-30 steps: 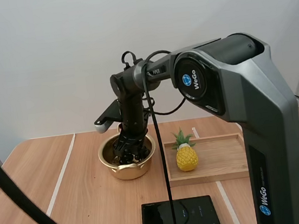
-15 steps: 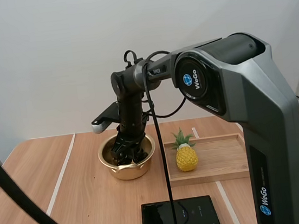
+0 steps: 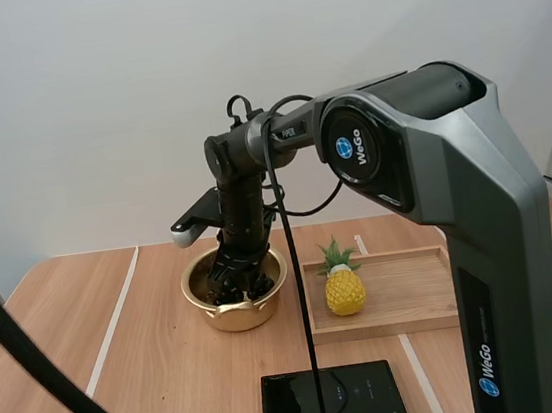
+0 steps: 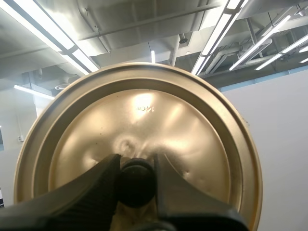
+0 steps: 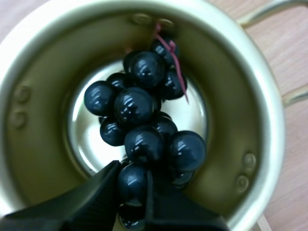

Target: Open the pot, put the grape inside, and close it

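The golden pot (image 3: 230, 311) stands open on the table, left of the tray. My right gripper (image 3: 235, 284) reaches down inside it. From the right wrist, a bunch of dark grapes (image 5: 139, 120) hangs in the pot (image 5: 240, 96) just above its shiny bottom, and my right gripper (image 5: 134, 177) is shut on one of the nearest grapes. My left gripper (image 4: 137, 169) is shut on the black knob (image 4: 136, 185) of the golden lid (image 4: 144, 120), which it holds up in the air away from the table.
A wooden tray (image 3: 407, 291) lies right of the pot with a toy pineapple (image 3: 343, 284) at its left end. A flat black rectangular object (image 3: 332, 399) rests near the table's front edge. The right arm's tall base (image 3: 482, 242) rises at the right.
My right gripper has barely moved inside the pot, still holding the grapes. Pot, tray and pineapple have not moved.
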Tool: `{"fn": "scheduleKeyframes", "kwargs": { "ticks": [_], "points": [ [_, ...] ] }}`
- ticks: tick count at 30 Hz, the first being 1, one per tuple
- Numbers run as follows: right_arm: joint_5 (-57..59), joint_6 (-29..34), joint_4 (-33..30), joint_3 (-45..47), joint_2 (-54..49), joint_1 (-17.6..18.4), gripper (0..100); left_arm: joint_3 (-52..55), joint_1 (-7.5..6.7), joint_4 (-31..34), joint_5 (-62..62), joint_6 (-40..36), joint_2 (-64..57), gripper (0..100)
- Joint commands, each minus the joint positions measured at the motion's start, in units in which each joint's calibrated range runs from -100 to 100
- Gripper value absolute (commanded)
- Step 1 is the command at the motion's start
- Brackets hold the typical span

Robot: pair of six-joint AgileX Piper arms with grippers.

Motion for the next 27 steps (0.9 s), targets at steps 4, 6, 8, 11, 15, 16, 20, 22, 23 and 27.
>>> {"fn": "scheduleKeyframes", "kwargs": {
  "ticks": [4, 6, 8, 11, 15, 16, 20, 22, 23, 27],
  "points": [
    [0.93, 1.66, -0.54, 0.16, 0.1, 0.03, 0, -0.14, 0.06, 0.51, -0.06, -0.09, 0.01, 0],
    [0.6, 2.65, -0.54, 0.16, 0.1, 0.03, 0, -0.14, 0.06, 0.51, -0.06, -0.09, 0.01, 0],
    [0.34, 3.72, -0.54, 0.16, 0.1, 0.03, 0, -0.14, 0.06, 0.51, -0.06, -0.09, 0.01, 0],
    [0.15, 4.84, -0.16, 0.16, 0.1, 0.03, 0, -0.14, 0.06, 0.51, -0.06, -0.09, 0.01, 0],
    [0.15, 5.91, -0.04, 0.16, 0.1, 0.03, 45, -0.14, 0.06, 0.51, -0.06, -0.09, 0.01, 0],
    [0.15, 5.91, -0.04, 0.16, 0.1, 0.03, 65, -0.14, 0.06, 0.51, -0.06, -0.09, 0.01, 0],
    [1.09, 5.68, 0.07, 0.16, -0.15, 0.37, 100, -0.14, 0.06, 0.51, 0.32, -0.09, 0.01, 0],
    [1.23, 5.68, 0.07, -0.13, -0.28, 0.7, 100, -0.14, 0.06, 0.51, 0.7, -0.09, 0.01, 0],
    [1.23, 5.78, 0.07, -0.29, -0.29, 0.83, 100, -0.14, 0.06, 0.51, 1.09, -0.09, 0.01, 0],
    [1.23, 5.78, 0.39, -1.12, -0.69, 1.33, 100, -0.14, 0.06, 0.51, 1.46, -0.09, 0.01, 0]
  ]
}}
